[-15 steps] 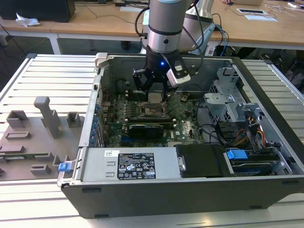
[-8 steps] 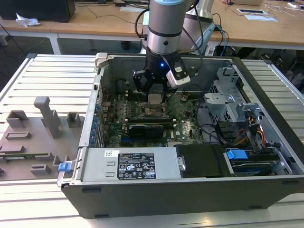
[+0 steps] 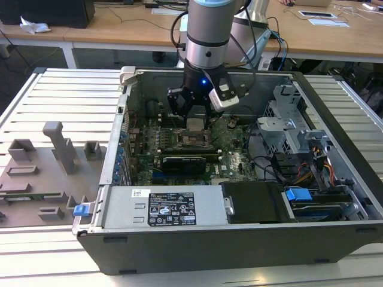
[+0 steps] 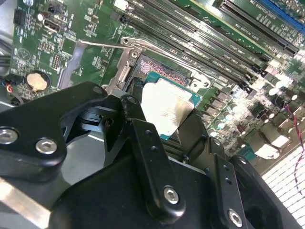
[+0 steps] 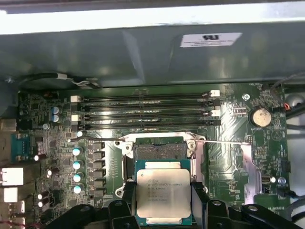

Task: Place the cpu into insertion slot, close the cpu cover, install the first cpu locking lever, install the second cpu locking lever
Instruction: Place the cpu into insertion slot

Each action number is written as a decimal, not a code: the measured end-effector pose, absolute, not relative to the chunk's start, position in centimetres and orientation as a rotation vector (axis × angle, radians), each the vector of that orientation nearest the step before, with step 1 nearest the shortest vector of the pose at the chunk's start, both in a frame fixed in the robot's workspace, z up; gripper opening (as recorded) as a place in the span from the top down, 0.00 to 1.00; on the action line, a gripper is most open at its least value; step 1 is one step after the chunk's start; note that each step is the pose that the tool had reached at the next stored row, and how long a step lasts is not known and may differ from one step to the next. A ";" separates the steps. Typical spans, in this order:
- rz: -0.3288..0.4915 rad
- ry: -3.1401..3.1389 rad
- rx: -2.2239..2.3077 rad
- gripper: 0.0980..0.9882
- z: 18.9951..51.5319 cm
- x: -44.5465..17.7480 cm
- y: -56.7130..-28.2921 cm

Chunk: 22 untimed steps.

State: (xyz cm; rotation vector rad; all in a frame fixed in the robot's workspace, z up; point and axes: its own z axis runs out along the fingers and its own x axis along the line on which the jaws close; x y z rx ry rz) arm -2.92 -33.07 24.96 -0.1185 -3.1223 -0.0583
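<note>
The open computer case (image 3: 335, 179) lies on its side, and the green motherboard (image 3: 233, 152) inside it carries the insertion slot (image 3: 196, 142). The arm (image 3: 206, 30) reaches down into the case directly above the slot. A black graphics card (image 3: 182, 162) lies just beside the slot, and 4 long memory slots (image 5: 147, 107) run along the slot's opposite side. The gripper (image 3: 196, 122) has its 2 black fingers (image 5: 127, 193) clenched on opposite edges of the cpu (image 5: 163, 191), grasping it with the silver-grey top facing away from the board. The cpu hangs just over the slot and is not seated; part of the slot's dark contact field is exposed on the side toward the memory slots. A thin wire lever (image 5: 224, 141) extends outward from the slot's rim. A coin battery (image 5: 260, 116) sits near the slot, beyond that lever.
</note>
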 end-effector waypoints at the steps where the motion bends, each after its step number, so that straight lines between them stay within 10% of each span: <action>1: -0.058 -3.122 -0.139 0.50 25.0 -2.9 -33.1; 22: -0.049 -3.051 -0.714 0.50 24.8 -2.9 -33.1</action>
